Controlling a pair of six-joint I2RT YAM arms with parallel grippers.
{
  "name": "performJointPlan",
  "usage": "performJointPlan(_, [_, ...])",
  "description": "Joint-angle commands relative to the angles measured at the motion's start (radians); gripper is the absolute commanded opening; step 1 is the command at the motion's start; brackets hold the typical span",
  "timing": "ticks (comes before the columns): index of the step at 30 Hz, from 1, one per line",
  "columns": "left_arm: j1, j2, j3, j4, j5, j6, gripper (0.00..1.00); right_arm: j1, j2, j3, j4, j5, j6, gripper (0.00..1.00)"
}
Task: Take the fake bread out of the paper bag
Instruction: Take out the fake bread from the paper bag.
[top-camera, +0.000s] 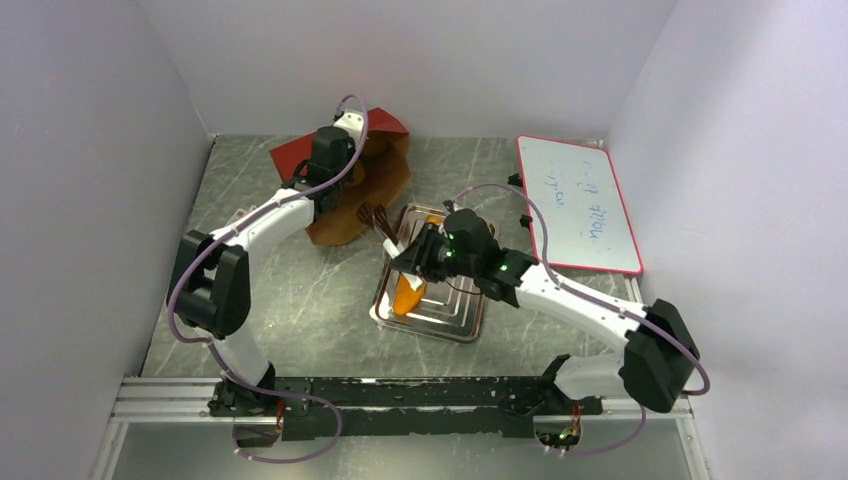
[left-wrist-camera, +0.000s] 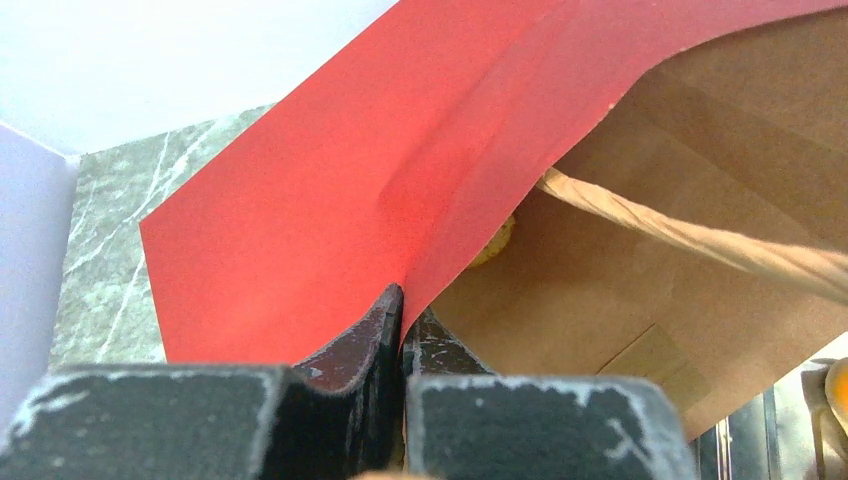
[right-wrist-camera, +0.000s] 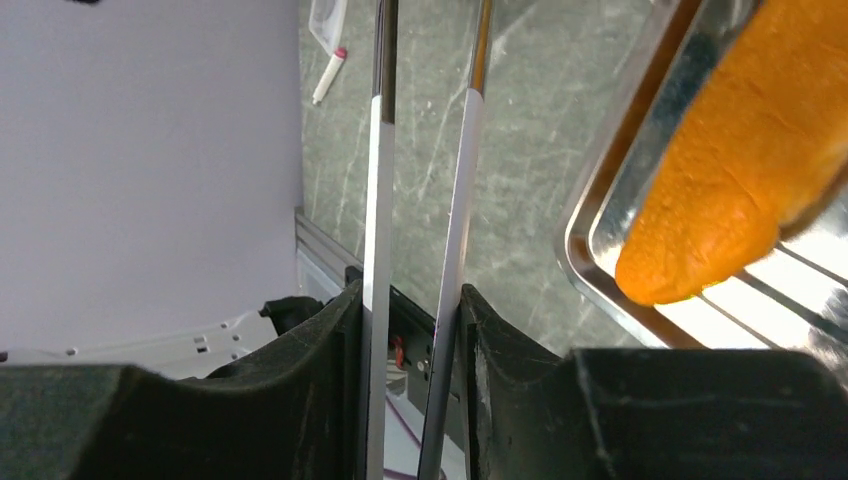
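Left gripper: your left gripper (left-wrist-camera: 403, 305) is clamped tight on the red lip of the paper bag (left-wrist-camera: 330, 200), one finger outside and one against the brown lining. It holds the mouth up and open toward the tray (top-camera: 440, 335).
Right gripper: your right gripper (right-wrist-camera: 410, 295) is closed around a pair of tongs (right-wrist-camera: 465, 200), pressing the two arms partway together. Their tips run out of the wrist view, and nothing shows between the arms where you can see them.
Bread out: one orange loaf of fake bread (right-wrist-camera: 740, 180) lies in the tray, its end close against the rim at the left near corner.
Bread left: a pale golden pastry (left-wrist-camera: 497, 240) peeks from behind the red flap, deep inside the bag, so I judge the job unfinished.
Risk, bag lip: you hold only a thin pinch of paper. If the tongs drag on the bag wall, the lip may tear or slide out, and the mouth may fold down over the pastry.
Risk, handle: the cord handle (left-wrist-camera: 680, 235) crosses the opening, and the tongs can hook it going in or coming out.
Risk, grip: the pastry looks rough. Squeeze too lightly and it drops back; squeeze too hard and it may squirt free.
Risk, tray: swing the tongs low and you may knock the loaf over the rim.
Risk, arms: both wrists meet at the bag mouth, so a wide approach may bump your left one.
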Motion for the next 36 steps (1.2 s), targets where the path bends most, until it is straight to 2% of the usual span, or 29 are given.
performJointPlan(1, [-0.002,-0.060,-0.024,0.027,0.020,-0.022,0.07,0.006,0.074,0.083,0.142,-0.020,-0.039,0.37])
performJointPlan(10, [-0.011,-0.085,-0.041,0.019,0.031,-0.033,0.07,0.007,0.291,0.188,0.275,-0.043,-0.079,0.37])
performJointPlan(18, [-0.021,-0.115,-0.053,0.005,0.033,-0.036,0.07,0.005,0.450,0.281,0.328,-0.038,-0.102,0.38])
performJointPlan(36, [-0.033,-0.183,-0.118,-0.007,0.014,-0.033,0.07,-0.024,0.583,0.384,0.306,-0.012,-0.131,0.39])
